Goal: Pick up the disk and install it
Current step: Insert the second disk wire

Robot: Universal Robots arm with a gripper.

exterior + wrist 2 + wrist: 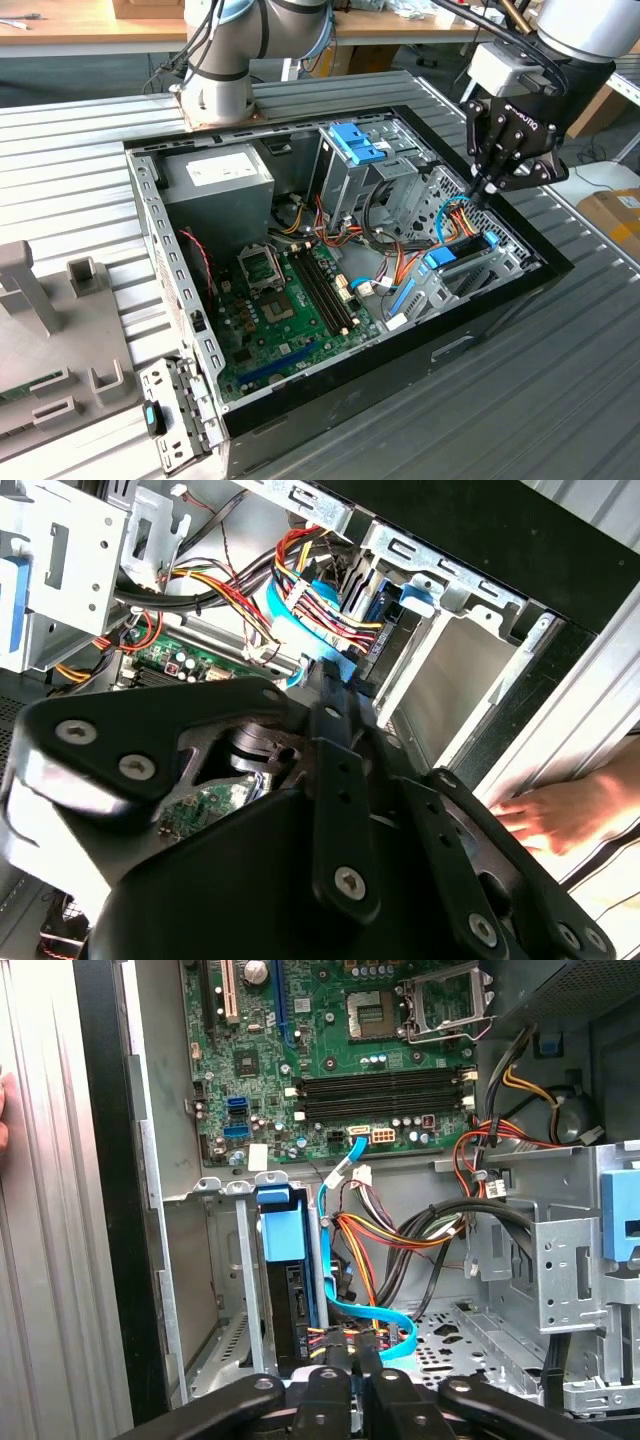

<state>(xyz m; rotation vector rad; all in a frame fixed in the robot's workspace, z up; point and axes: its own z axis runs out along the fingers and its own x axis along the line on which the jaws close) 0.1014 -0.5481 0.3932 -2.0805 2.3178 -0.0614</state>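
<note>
A: What is contained in the open computer case?

B: A green motherboard is seen on its floor, with a grey metal power supply carrying a white label; the print cannot be read. Bundles of red, yellow and orange wires and a flat blue cable are laid between the metal cages.

A: Where is the disk?

B: The disk, dark with bright blue plastic rails, is seated upright in a drive bay at the case's edge; in the exterior view it is found near the exterior view's right.

A: And the pincer?

B: The black pincer is held just above the disk, its fingers nearly together, closing on the blue cable. A hand is rested on the ribbed metal tabletop outside the case.
</note>
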